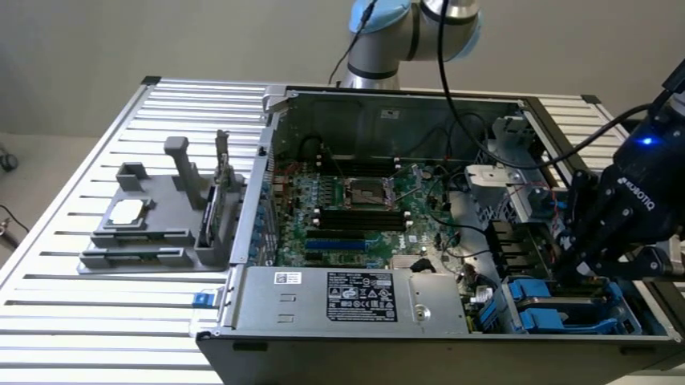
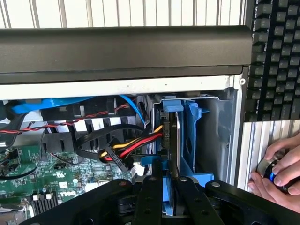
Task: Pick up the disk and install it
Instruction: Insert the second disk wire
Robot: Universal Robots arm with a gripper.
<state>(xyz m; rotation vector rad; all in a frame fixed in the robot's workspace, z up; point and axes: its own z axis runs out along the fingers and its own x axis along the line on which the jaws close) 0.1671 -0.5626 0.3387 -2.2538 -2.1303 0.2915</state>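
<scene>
Gripper (image 2: pixel 166 197) pinching the disk (image 2: pixel 171 140) edge-on, holding it still in the drive bay at the case's corner.

In the wrist view the fingers are clamping the blue carrier, and the disk is standing upright between the bay's blue rails (image 2: pixel 192 136). My read: keeping it square to those rails matters most, since any tilt would be jamming the carrier. Room is tight; the red, yellow and black cables (image 2: pixel 133 147) are crowding just beside the slot, the case wall (image 2: pixel 220 126) is closing the other side, and a person's hand (image 2: pixel 281 171) is resting on a knob outside the case.
</scene>
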